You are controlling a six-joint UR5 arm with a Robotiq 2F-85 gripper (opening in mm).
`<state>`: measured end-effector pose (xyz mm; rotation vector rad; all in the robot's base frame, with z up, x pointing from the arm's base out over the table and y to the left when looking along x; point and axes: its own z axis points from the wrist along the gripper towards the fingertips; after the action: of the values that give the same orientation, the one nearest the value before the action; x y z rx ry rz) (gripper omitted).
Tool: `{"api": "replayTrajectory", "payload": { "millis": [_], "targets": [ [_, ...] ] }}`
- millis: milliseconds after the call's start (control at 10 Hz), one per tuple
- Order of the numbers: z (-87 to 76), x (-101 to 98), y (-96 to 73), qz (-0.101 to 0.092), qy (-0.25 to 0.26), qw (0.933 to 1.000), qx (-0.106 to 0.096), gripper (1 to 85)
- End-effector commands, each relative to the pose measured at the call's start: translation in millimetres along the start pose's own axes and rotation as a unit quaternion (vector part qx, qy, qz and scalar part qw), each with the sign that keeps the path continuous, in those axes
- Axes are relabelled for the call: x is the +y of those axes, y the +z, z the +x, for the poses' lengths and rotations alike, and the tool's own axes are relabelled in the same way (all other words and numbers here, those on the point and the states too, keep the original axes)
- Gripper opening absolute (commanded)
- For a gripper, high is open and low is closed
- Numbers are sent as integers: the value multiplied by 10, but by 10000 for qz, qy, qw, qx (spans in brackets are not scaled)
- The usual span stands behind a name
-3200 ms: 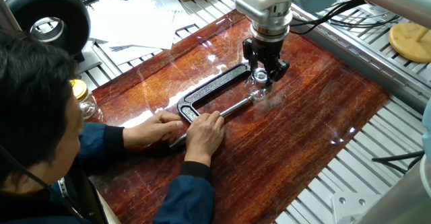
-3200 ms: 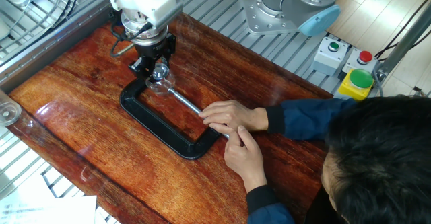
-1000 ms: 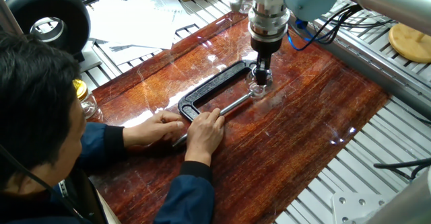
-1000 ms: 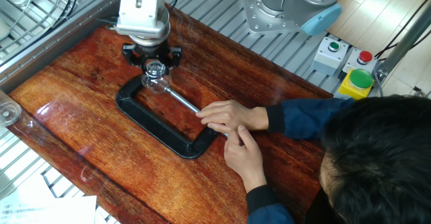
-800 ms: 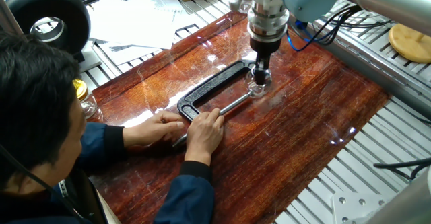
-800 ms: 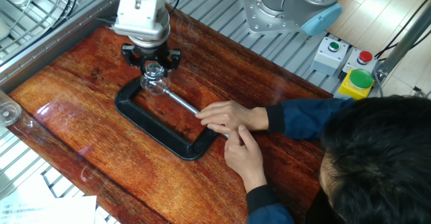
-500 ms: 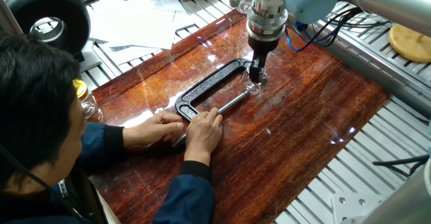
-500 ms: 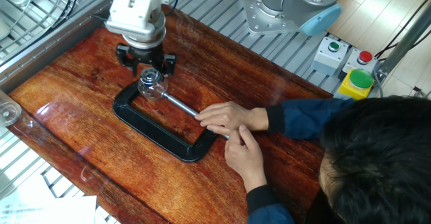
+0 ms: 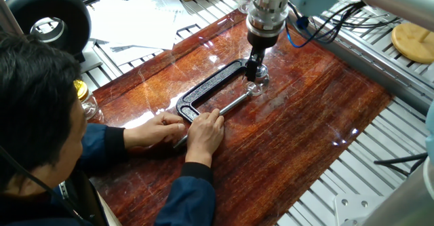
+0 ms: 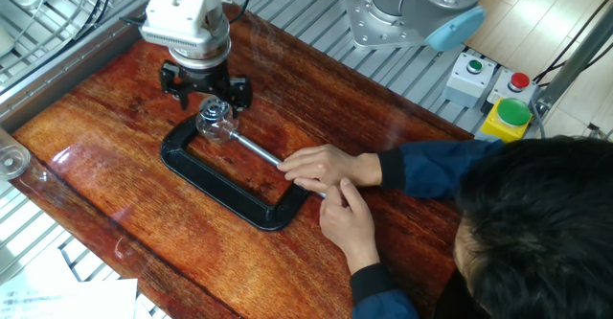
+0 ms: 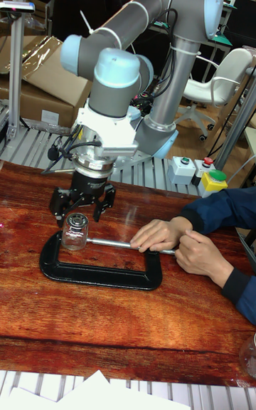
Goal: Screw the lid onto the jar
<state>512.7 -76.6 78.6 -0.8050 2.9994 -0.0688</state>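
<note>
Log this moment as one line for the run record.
gripper: open, just above jar | small clear glass jar: upright, silvery lid on, held in black C-clamp | person's hands: on clamp screw handle

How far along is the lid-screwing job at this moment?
Done: the lid sits on the jar, which is held in the black C-clamp that the person's hand steadies. In hand: nothing; the gripper hovers open above it. Left: possibly nothing; tightness cannot be judged.

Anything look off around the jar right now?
The jar, lid on, sits pinched in the C-clamp, which a person's hands steady. The gripper hangs just above, off the lid. Nothing looks spilled or damaged.
</note>
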Motion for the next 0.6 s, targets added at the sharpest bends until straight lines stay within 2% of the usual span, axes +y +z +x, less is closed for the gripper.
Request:
{"api": "replayTrajectory", "payload": {
  "millis": [0,100,200,400,500],
  "targets": [
    [-132,148,-266,-250,-1587,9869,-124,833],
    [-186,328,-271,-598,-2401,9684,-315,820],
    [-211,339,-239,-604,-3372,9386,-419,790],
    [-96,199,-181,-434,-4646,8841,-253,783],
    [-33,115,-148,-363,-5072,8609,-170,783]
  ]
}}
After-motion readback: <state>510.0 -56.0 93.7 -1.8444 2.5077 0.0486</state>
